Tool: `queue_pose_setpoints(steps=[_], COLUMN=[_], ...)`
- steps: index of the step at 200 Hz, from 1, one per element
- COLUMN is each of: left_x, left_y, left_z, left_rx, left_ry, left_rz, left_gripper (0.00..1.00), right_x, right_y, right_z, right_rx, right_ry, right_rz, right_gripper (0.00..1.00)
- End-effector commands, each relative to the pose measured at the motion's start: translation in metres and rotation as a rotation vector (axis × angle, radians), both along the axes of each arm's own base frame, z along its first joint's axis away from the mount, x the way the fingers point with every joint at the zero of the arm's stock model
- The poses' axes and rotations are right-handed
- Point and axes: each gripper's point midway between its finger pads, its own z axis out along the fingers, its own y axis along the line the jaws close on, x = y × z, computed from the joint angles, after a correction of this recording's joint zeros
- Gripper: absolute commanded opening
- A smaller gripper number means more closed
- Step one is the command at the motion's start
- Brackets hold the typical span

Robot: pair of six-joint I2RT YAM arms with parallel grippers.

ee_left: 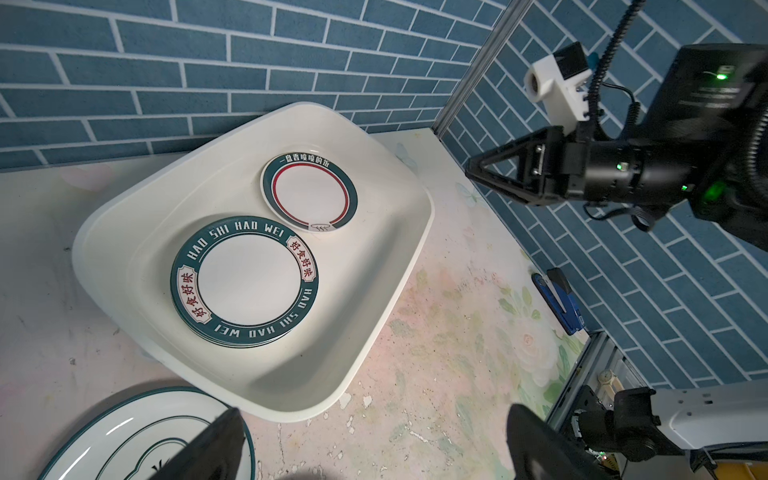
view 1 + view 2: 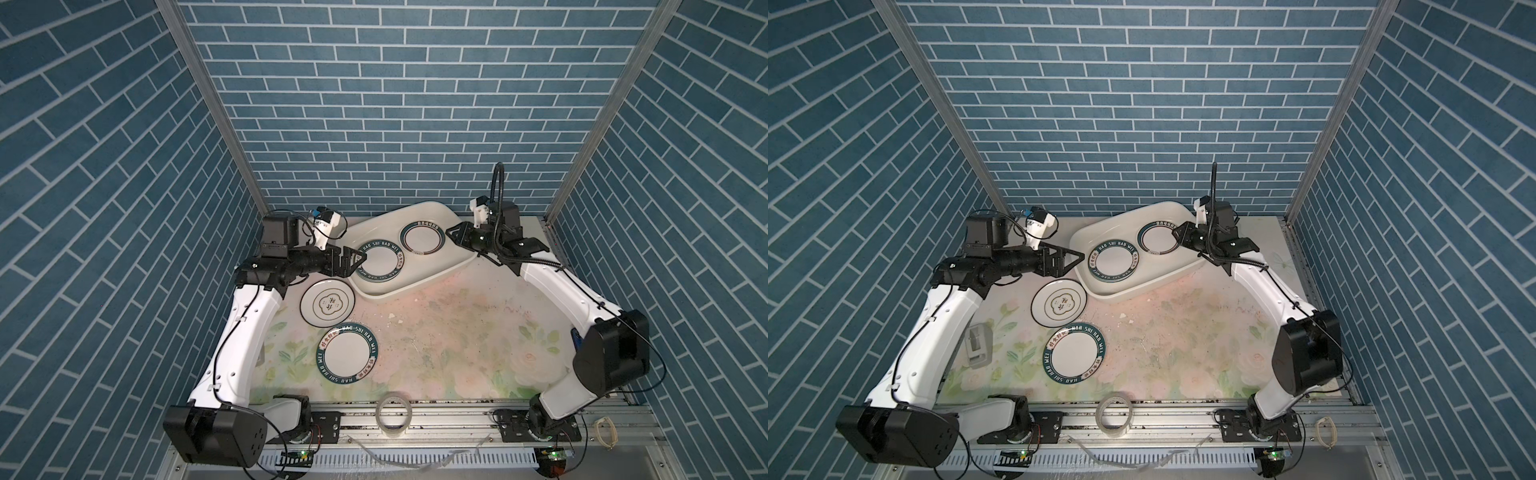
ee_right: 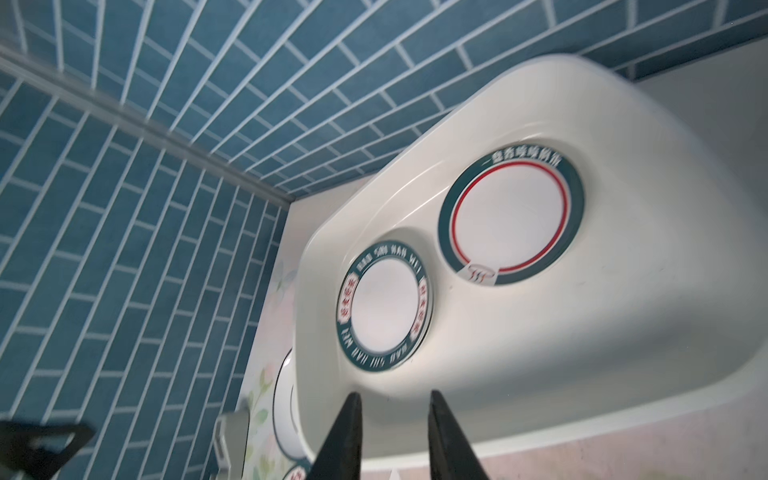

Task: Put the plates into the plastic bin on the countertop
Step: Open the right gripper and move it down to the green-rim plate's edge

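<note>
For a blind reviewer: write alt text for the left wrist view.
A white plastic bin on the floral countertop holds a stack of lettered green-rimmed plates beside a red-ringed plate. An emblem plate lies outside the bin, and the right gripper hovers empty.

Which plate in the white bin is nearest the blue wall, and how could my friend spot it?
Find the white bin at the back of the flowery countertop, by the blue brick wall. Inside, two plates show; pick the back plate. Its green rim has a thin red ring inside, while the front plate spells HAO SHI HAO WEI.
</note>
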Motion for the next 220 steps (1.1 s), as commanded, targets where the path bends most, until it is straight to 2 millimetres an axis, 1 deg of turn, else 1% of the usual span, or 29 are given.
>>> queue_pose_setpoints(steps=[1,2,3,7,13,14,15,21,22,24,26,28,29,30,49,68,82,95,103,126,158,182,199,220], left_x=[-0.007,-0.007,-0.007,-0.007,-0.005,-0.004,-0.004,-0.002,-0.002,-0.001,0.0,0.0,0.001,0.001,0.008,0.008,0.006,0.005,0.006,0.007,0.007,0.006,0.003,-0.003], left_y=[-0.01,-0.01,-0.01,-0.011,-0.012,-0.012,-0.012,-0.011,-0.011,-0.011,-0.01,-0.01,-0.01,-0.009,-0.003,0.004,0.009,0.013,0.016,0.018,0.012,0.006,0.003,-0.001], left_z=[-0.012,-0.012,-0.012,-0.013,-0.016,-0.016,-0.016,-0.016,-0.016,-0.017,-0.017,-0.017,-0.018,-0.018,-0.021,-0.022,-0.02,-0.017,-0.015,-0.013,-0.004,0.006,0.015,0.026], left_rx=[-0.017,-0.019,-0.02,-0.024,-0.026,-0.026,-0.026,-0.023,-0.023,-0.022,-0.02,-0.017,-0.015,-0.013,0.015,0.042,0.061,0.061,0.055,0.047,-0.004,-0.046,-0.075,-0.096], left_ry=[0.013,0.014,0.013,0.018,0.029,0.029,0.028,0.031,0.03,0.034,0.034,0.035,0.036,0.038,0.047,0.042,0.032,0.019,0.013,0.008,0.0,-0.007,-0.019,-0.044], left_rz=[-0.092,-0.094,-0.096,-0.101,-0.102,-0.102,-0.101,-0.095,-0.094,-0.092,-0.089,-0.086,-0.085,-0.081,-0.03,0.012,0.035,0.052,0.065,0.085,0.064,0.043,0.024,0.001], left_gripper=[1.0,1.0,1.0,1.0,1.0,1.0,1.0,1.0,1.0,0.99,1.0,1.0,1.0,1.0,1.0,1.0,0.99,1.0,1.0,1.0,1.0,0.99,1.0,1.0], right_x=[-0.071,-0.074,-0.077,-0.087,-0.103,-0.105,-0.108,-0.122,-0.124,-0.128,-0.132,-0.137,-0.137,-0.139,-0.172,-0.191,-0.199,-0.204,-0.207,-0.216,-0.236,-0.241,-0.245,-0.248], right_y=[0.017,0.017,0.018,0.02,0.023,0.024,0.024,0.027,0.028,0.029,0.031,0.032,0.033,0.033,0.047,0.057,0.075,0.089,0.095,0.11,0.131,0.146,0.156,0.163], right_z=[-0.031,-0.038,-0.04,-0.041,-0.047,-0.044,-0.048,-0.053,-0.05,-0.054,-0.051,-0.059,-0.054,-0.059,-0.072,-0.091,-0.096,-0.109,-0.118,-0.133,-0.152,-0.16,-0.167,-0.18], right_rx=[0.005,0.002,0.004,0.016,0.027,0.033,0.03,0.036,0.042,0.042,0.05,0.045,0.054,0.052,0.068,0.018,0.066,0.067,0.043,-0.006,-0.017,-0.029,-0.072,-0.088], right_ry=[0.086,0.103,0.108,0.11,0.126,0.119,0.13,0.142,0.135,0.144,0.137,0.153,0.142,0.152,0.173,0.199,0.208,0.229,0.238,0.236,0.274,0.276,0.269,0.266], right_rz=[0.187,0.191,0.195,0.211,0.235,0.241,0.245,0.264,0.269,0.274,0.281,0.286,0.286,0.287,0.346,0.362,0.388,0.392,0.393,0.396,0.43,0.434,0.443,0.45], right_gripper=[0.3,0.3,0.3,0.31,0.32,0.32,0.32,0.32,0.32,0.32,0.32,0.32,0.32,0.32,0.34,0.35,0.35,0.35,0.35,0.37,0.38,0.39,0.39,0.39])
